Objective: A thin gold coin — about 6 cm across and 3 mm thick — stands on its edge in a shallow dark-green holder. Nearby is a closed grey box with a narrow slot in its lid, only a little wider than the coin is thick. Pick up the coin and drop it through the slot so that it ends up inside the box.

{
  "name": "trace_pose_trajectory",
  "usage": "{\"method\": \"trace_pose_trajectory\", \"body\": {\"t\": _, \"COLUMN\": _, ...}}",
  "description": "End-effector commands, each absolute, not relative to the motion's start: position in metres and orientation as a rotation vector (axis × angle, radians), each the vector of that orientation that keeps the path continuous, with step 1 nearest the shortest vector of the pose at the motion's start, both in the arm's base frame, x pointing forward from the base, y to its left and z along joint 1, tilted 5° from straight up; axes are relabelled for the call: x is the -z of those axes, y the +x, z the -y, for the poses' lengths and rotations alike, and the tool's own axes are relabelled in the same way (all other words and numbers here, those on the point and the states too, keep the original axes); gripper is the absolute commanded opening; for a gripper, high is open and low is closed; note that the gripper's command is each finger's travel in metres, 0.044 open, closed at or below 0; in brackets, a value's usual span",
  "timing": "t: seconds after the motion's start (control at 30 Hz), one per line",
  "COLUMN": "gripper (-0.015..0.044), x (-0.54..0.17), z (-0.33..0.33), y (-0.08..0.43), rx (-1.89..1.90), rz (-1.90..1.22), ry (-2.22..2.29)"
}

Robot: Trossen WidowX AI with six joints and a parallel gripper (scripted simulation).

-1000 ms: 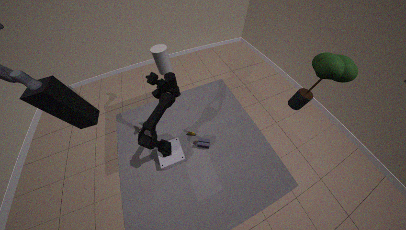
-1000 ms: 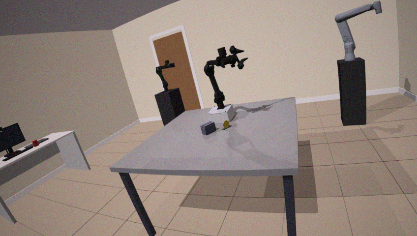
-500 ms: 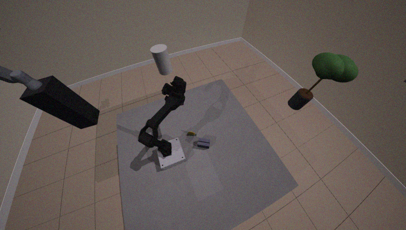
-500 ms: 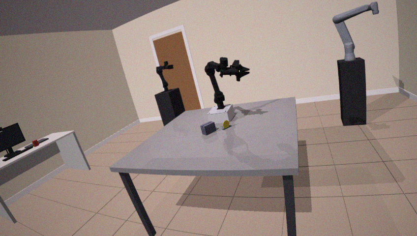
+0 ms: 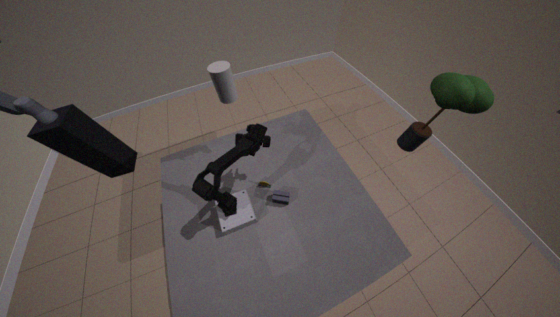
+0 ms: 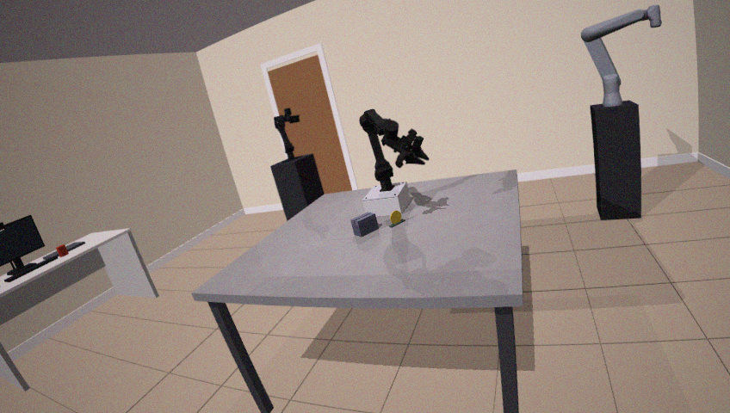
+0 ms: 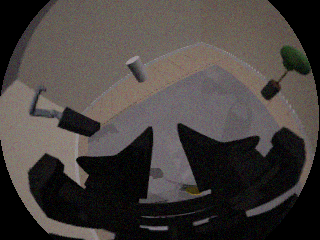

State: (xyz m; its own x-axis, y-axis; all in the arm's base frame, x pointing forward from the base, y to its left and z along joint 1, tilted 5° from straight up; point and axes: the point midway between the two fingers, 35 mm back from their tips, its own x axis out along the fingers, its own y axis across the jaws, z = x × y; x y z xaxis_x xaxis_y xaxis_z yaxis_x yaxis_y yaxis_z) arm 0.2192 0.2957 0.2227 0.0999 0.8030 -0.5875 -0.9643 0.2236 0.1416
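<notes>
The gold coin (image 5: 264, 183) (image 6: 396, 217) (image 7: 193, 190) stands on its edge in the dark-green holder (image 6: 399, 223) on the table. In the wrist view it shows low in the picture, partly behind the right finger. The closed grey box (image 5: 280, 197) (image 6: 362, 225) stands beside the holder, with a dark slot line along its lid. It is not seen in the wrist view. My gripper (image 6: 425, 160) (image 7: 164, 128) is partly open and empty. It hangs high above the table, well away from the coin and the box, with its fingers tilted outward.
The white base block (image 5: 245, 212) (image 6: 381, 206) of my arm stands close to the holder and the box on the grey table (image 5: 333, 235) (image 6: 332, 276). A white cylinder (image 5: 223, 82) (image 7: 136, 69), a potted plant (image 5: 414, 136) and a black pedestal (image 5: 84, 141) (image 6: 617, 163) stand beyond the table.
</notes>
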Motion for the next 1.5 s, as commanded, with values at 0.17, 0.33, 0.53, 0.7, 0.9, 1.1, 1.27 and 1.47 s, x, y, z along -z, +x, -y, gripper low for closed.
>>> {"method": "trace_pose_trajectory", "body": {"t": 0.17, "gripper": 0.0161, "x": -0.129, "z": -0.205, "y": 0.235, "rx": -0.499, "rz": -1.296, "ry": 0.119}}
{"method": "trace_pose_trajectory", "body": {"t": 0.33, "gripper": 0.0161, "x": -0.102, "z": -0.161, "y": 0.230, "rx": -0.087, "rz": -1.416, "ry": 0.275}}
{"method": "trace_pose_trajectory", "body": {"t": 0.53, "gripper": 0.0161, "x": -0.083, "z": -0.121, "y": 0.222, "rx": 0.331, "rz": -1.443, "ry": 0.405}}
{"method": "trace_pose_trajectory", "body": {"t": 0.7, "gripper": 0.0161, "x": -0.083, "z": -0.121, "y": 0.222, "rx": 0.331, "rz": -1.443, "ry": 0.405}}
{"method": "trace_pose_trajectory", "body": {"t": 0.9, "gripper": 0.0161, "x": -0.083, "z": -0.122, "y": 0.224, "rx": 0.331, "rz": -1.443, "ry": 0.405}}
{"method": "trace_pose_trajectory", "body": {"t": 1.1, "gripper": 0.0161, "x": -0.048, "z": -0.123, "y": 0.227, "rx": 0.331, "rz": -1.443, "ry": 0.405}}
{"method": "trace_pose_trajectory", "body": {"t": 1.27, "gripper": 0.0161, "x": -0.038, "z": -0.124, "y": 0.229, "rx": 0.331, "rz": -1.443, "ry": 0.405}}
{"method": "trace_pose_trajectory", "body": {"t": 1.47, "gripper": 0.0161, "x": -0.031, "z": -0.125, "y": 0.230, "rx": 0.331, "rz": -1.443, "ry": 0.405}}
